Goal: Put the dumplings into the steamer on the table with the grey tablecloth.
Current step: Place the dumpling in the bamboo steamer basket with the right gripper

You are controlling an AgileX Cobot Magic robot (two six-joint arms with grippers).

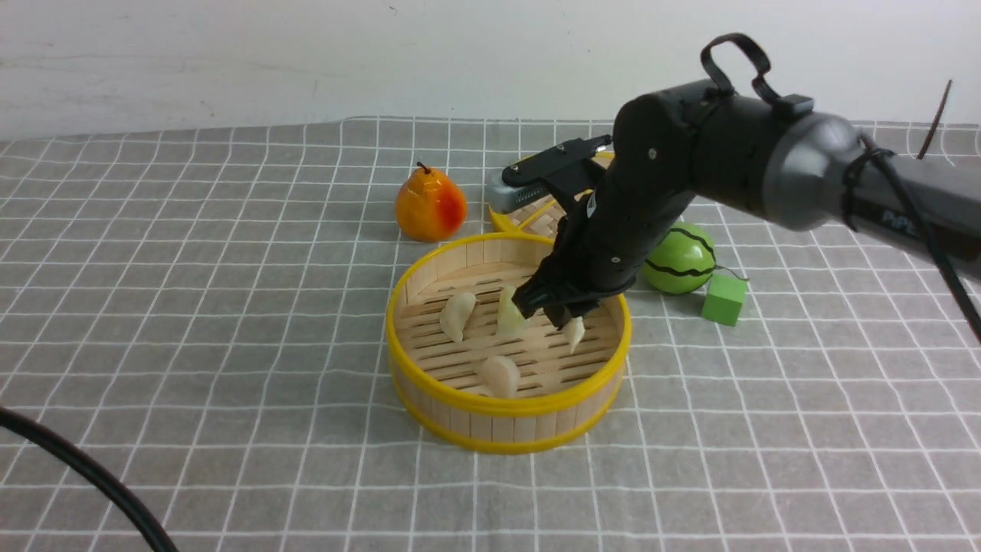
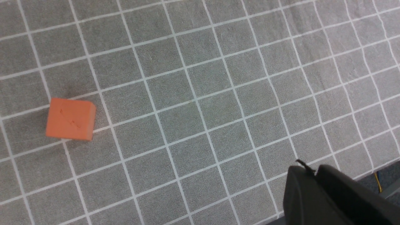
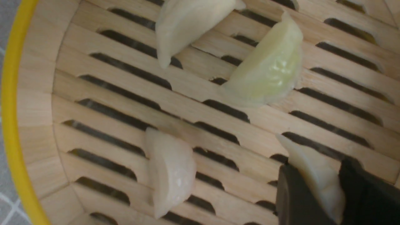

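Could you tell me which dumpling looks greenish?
The middle dumpling of the back row in the steamer is pale green; the other three are cream-white.

The right hand (image 1: 550, 310) pinched 1 dumpling (image 1: 573, 333) at 3 o'clock inside the steamer (image 1: 506, 405); 3 other dumplings (image 1: 458, 314) lay there too.

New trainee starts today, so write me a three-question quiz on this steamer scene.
1. How many dumplings are within the steamer rim, counting any held one?
2. True or false: the right fingers grip a dumpling.
3. What sits closest to the green cube? A) pear B) striped green ball C) steamer lid

Key: 1. four; 2. true; 3. B
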